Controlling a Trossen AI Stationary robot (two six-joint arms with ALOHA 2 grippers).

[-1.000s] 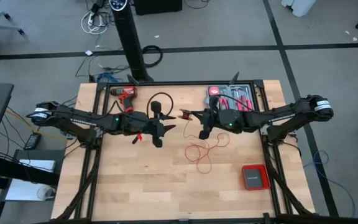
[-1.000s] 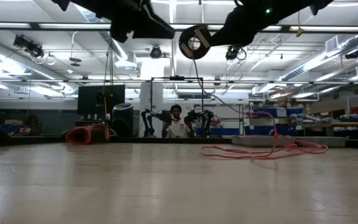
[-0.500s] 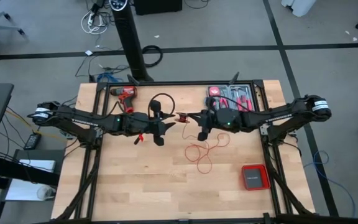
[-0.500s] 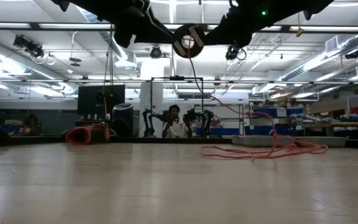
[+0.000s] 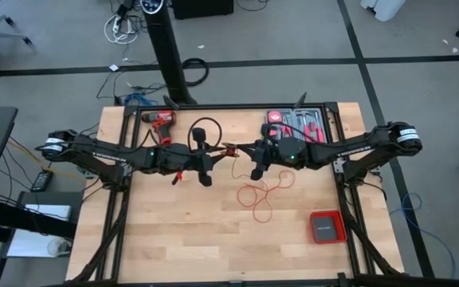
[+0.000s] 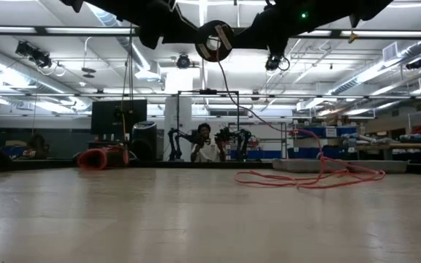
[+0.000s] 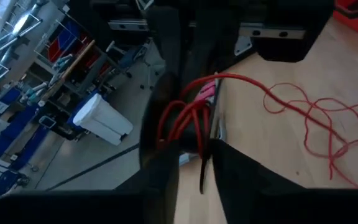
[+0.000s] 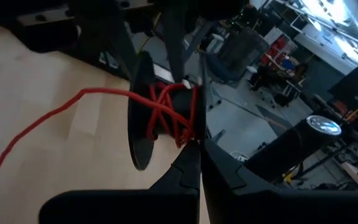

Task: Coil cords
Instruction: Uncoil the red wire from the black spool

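Two grippers meet above mid-table on a small black spool [image 5: 230, 149]: the right gripper [image 5: 244, 148] is clamped shut on its rim, while the left gripper [image 5: 216, 151] has its fingers around the spool, whether pinched or loose I cannot tell. Step in hand looks like a hand-over or re-grip mid-winding; a few turns of red cord [image 8: 169, 112] sit on the spool, the rest lies slack on the table [image 5: 174, 231], so next comes more winding. Tool tray [image 5: 326, 118] holds red-handled tools; red box [image 5: 325, 227] contents unclear.
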